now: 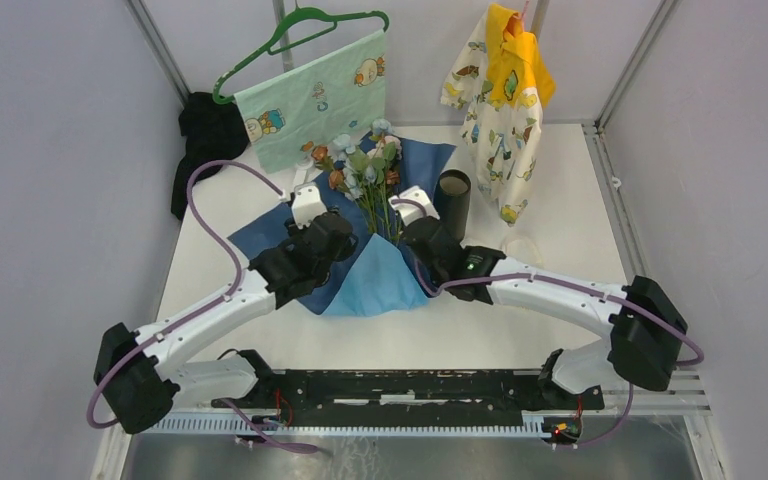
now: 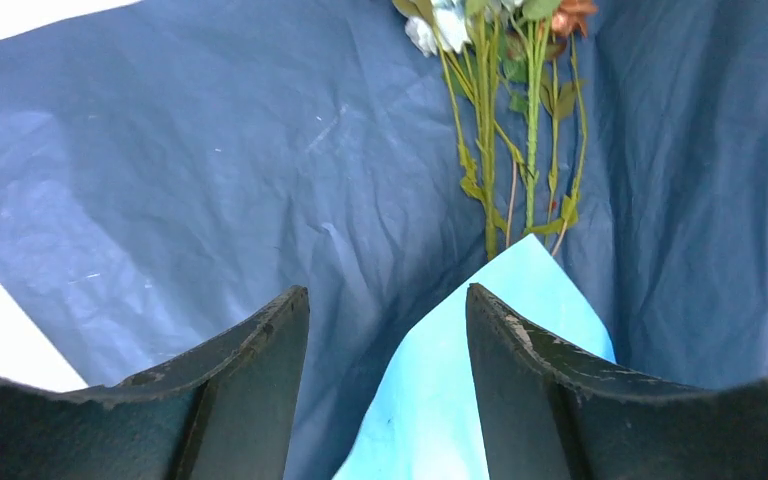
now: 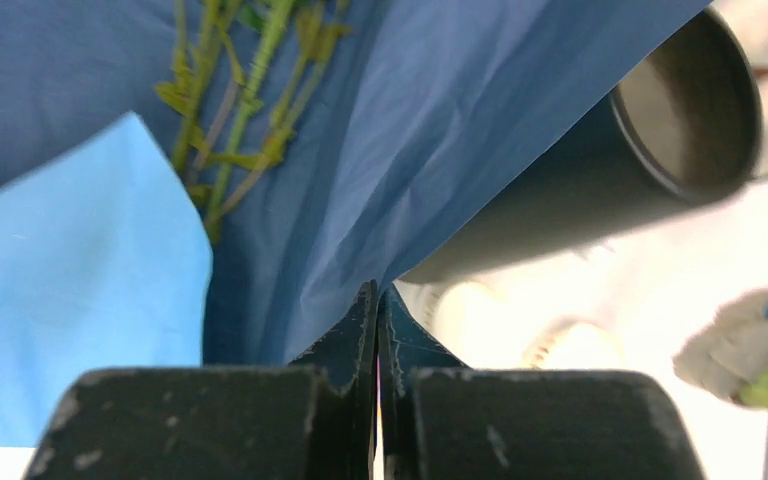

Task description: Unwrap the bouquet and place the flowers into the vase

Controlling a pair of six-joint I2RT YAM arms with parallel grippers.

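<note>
On the paper [image 1: 425, 160] | unwrapping step | right gripper [image 3: 377, 295] pinches its edge, left gripper [image 2: 388, 295] gaping, empty | next: peel back, grab stems [image 2: 487, 150]

wrapping paper [image 1: 260, 235]: navy inside, light-blue outer flap
flowers [image 1: 365, 165]: pale blue and rust-orange heads, green stems
vase [image 1: 452, 205]: plain black-brown
shirt [image 1: 500, 90] right of vase: yellow/white, cartoon print
hanging cloth [image 1: 315, 100] left of vase: mint, bear print

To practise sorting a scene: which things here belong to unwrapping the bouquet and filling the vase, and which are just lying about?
Job: crumpled blue wrapping paper; artificial flowers on thin green stems; dark cylindrical vase.
Lying about: mint cartoon-print cloth on green hanger; yellow-and-white patterned shirt; black cloth heap.
</note>
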